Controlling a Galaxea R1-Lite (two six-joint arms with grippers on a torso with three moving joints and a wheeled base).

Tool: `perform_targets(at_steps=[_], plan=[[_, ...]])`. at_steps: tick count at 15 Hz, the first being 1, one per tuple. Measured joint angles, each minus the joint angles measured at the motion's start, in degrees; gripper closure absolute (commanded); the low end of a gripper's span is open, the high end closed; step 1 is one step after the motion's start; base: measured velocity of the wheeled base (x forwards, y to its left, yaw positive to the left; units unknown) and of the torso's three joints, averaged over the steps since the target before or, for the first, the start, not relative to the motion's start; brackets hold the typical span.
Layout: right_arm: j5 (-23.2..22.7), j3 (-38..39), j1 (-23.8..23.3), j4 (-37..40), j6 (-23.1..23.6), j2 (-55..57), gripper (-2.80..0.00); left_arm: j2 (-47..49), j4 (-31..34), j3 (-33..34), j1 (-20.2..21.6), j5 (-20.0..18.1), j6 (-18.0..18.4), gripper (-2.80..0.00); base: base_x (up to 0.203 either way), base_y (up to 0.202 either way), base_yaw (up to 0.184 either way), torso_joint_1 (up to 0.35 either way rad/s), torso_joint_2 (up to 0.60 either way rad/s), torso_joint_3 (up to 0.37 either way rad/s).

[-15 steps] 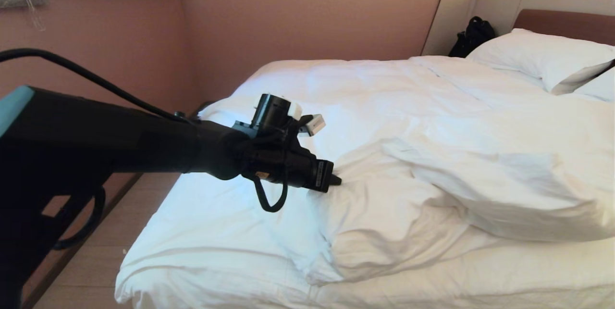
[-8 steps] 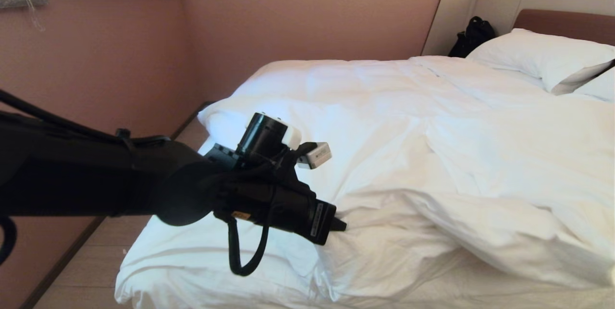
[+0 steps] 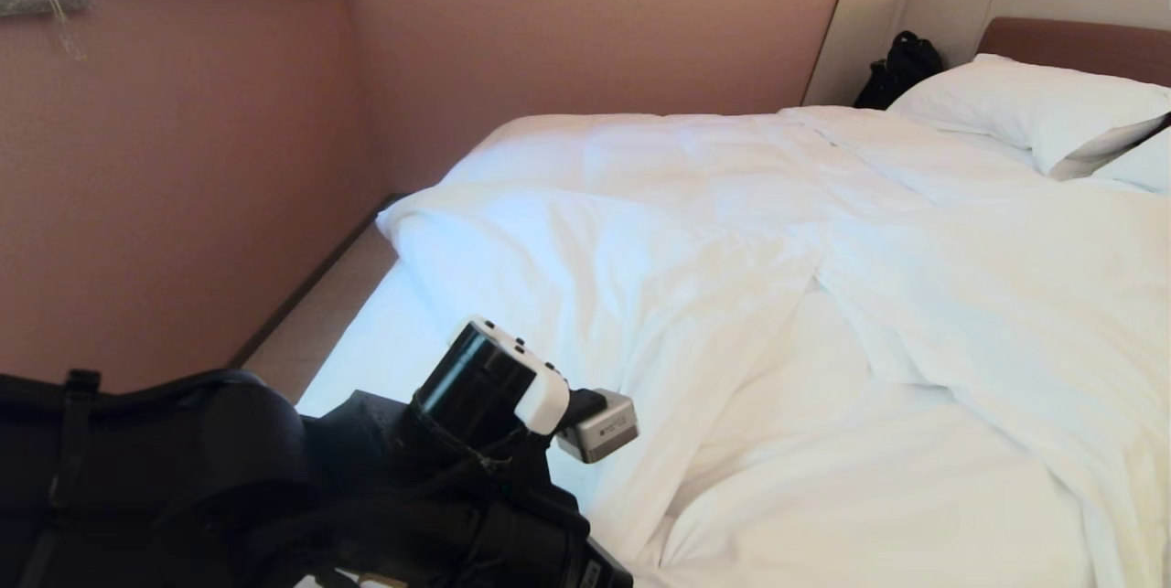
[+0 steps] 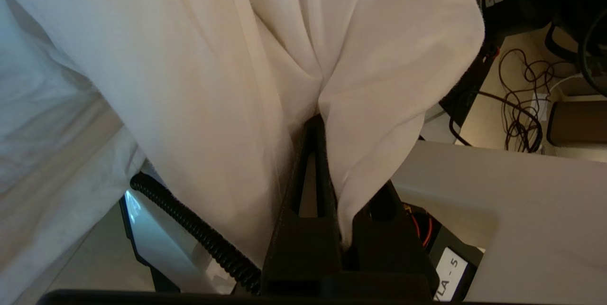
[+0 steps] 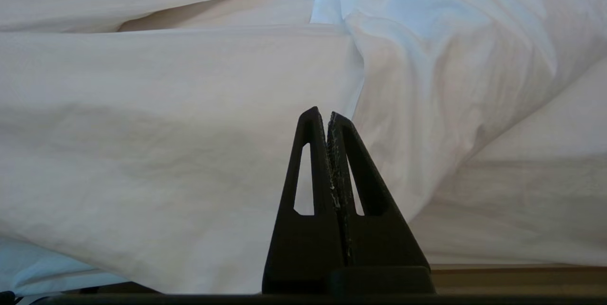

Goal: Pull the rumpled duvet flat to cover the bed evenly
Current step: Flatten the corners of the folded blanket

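The white puffy duvet [image 3: 732, 231] lies over the bed [image 3: 352, 368], spread in long soft creases toward the foot. My left arm sits low at the near left, and its gripper tips drop below the head view's edge. In the left wrist view the left gripper [image 4: 324, 122] is shut on a fold of the duvet [image 4: 379, 82], which hangs gathered from the jaws and hides one finger. My right gripper [image 5: 327, 114] is shut on nothing, level with the draped side of the duvet [image 5: 166, 129].
White pillows [image 3: 1025, 108] lie against the brown headboard [image 3: 1070, 44], with a black bag [image 3: 901, 67] beside them. A pink wall [image 3: 183, 204] and a narrow floor strip [image 3: 320, 304] run along the bed's left side. Loose cables [image 4: 521, 120] lie on the floor near my base.
My left arm has drawn back toward the near side of the bed and down, dragging the duvet with it. The bunched fold at the right has spread out flatter. The right gripper stays still.
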State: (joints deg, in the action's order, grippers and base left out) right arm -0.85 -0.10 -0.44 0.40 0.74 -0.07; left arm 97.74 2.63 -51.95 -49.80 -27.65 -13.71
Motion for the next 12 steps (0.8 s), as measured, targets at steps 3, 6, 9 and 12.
perform_targets(at_steps=[3,6,9,12], plan=[[0.0,0.0,0.0,0.0,0.0,0.0,0.0,0.7,-0.8,0.9,-1.1,0.0,0.0,0.0,0.0,0.0,0.0,0.0,0.0,0.0],[0.0,0.0,0.0,0.0,0.0,0.0,0.0,2.1,-5.7,2.3,-1.8,-0.4,0.0,0.0,0.0,0.0,0.0,0.0,0.0,0.0],[0.0,0.0,0.0,0.0,0.0,0.0,0.0,3.5,-8.9,3.8,-2.0,-0.3,0.2,-2.8,0.0,0.0,0.0,0.0,0.0,0.0],[0.0,0.0,0.0,0.0,0.0,0.0,0.0,3.9,-9.1,3.5,-2.0,-0.4,0.2,-2.8,0.0,0.0,0.0,0.0,0.0,0.0]])
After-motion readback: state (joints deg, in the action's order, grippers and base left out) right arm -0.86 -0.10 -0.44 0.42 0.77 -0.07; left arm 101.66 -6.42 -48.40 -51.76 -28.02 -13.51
